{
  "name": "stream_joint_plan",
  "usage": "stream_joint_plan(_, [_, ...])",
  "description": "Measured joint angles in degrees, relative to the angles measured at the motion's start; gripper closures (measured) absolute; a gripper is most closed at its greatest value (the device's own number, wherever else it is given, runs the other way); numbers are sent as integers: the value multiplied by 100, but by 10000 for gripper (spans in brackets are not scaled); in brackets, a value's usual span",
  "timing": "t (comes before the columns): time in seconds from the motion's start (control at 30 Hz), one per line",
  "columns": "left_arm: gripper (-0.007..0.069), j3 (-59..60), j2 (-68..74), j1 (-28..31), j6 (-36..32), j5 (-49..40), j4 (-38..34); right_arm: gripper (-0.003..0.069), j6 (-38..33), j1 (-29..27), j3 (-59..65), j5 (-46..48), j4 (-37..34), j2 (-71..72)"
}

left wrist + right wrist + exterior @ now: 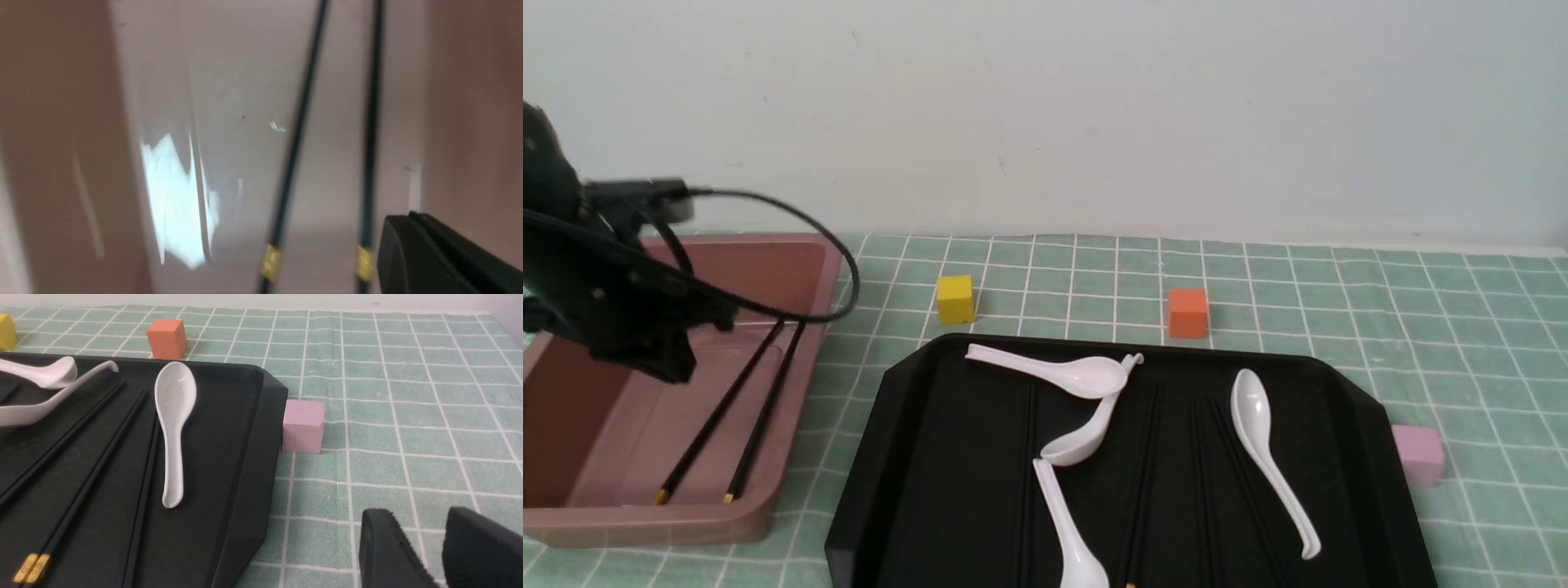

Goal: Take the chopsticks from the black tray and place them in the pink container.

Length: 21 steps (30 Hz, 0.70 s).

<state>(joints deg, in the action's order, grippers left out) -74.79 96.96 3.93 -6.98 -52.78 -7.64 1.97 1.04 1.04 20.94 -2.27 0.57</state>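
Arm [596, 294] angled down into pink container [768, 238], left fingers [429, 253] pressed together near chopsticks [723, 408], right fingers [388, 551] apart.

left arm [596, 278] cut by the front view's left edge, chopsticks [294, 134] blurred in the left wrist view, black tray [890, 408] cropped at its near side, right gripper [425, 535] with fingers cropped

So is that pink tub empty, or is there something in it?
Not empty. Two black chopsticks are inside the pink container, their gold-banded ends down by its near wall.
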Motion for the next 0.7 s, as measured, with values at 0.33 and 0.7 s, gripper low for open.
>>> stream_joint_plan(0.33, [637,365,-1894,0,22,-1110,-675,419,0,0,0,0,0,0])
stream_joint_plan(0.7, [637,3018,-5213,0,-76,-437,-1345,419,0,0,0,0,0,0])
